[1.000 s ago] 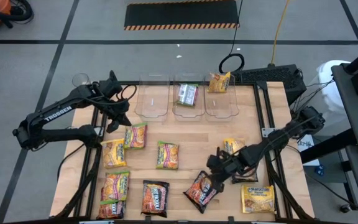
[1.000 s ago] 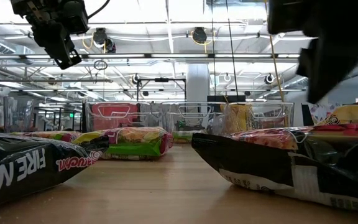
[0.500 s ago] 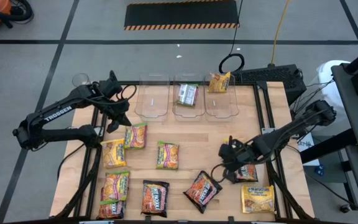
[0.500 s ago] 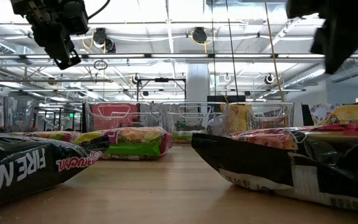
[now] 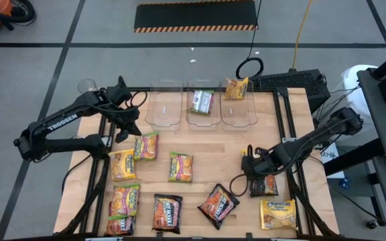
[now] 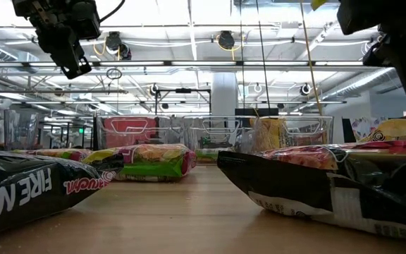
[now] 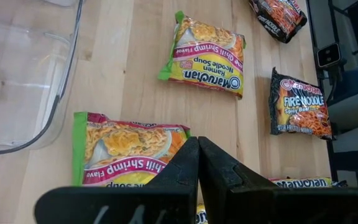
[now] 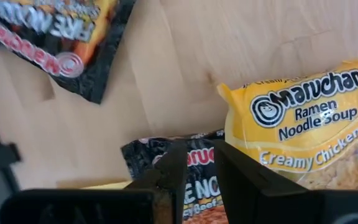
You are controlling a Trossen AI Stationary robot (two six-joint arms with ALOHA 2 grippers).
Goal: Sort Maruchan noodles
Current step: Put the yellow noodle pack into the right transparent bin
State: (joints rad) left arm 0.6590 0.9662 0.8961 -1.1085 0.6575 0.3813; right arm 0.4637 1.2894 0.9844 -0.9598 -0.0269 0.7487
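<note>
Maruchan noodle packets lie flat on the wooden table: green-edged ones (image 5: 146, 145) (image 5: 180, 167), orange ones (image 5: 122, 165), and black ones (image 5: 167, 212) (image 5: 218, 204). My right gripper (image 8: 200, 163) (image 5: 250, 171) hangs above the table's right part. It is open by a narrow gap, points steeply down, and holds nothing. Below its fingertips lies a black packet (image 8: 197, 186) (image 5: 267, 186), and a yellow Creamy Chicken packet (image 8: 303, 130) lies beside that. My left gripper (image 7: 197, 140) (image 5: 121, 136) (image 6: 72, 67) is shut and waits high over a green-edged shrimp packet (image 7: 129, 146) at the far left.
Three clear bins stand along the far edge (image 5: 163, 107) (image 5: 202, 110) (image 5: 238, 110). The middle one holds a green packet (image 5: 202, 102) and the right one a yellow packet (image 5: 236, 88). Another yellow packet (image 5: 277, 213) lies at the near right corner. Bare wood shows mid-table (image 5: 213, 150).
My right gripper has drawn back from beside the black packet near the table's middle. It has moved toward the right edge, risen, and tipped to point more steeply down. No packet has moved.
</note>
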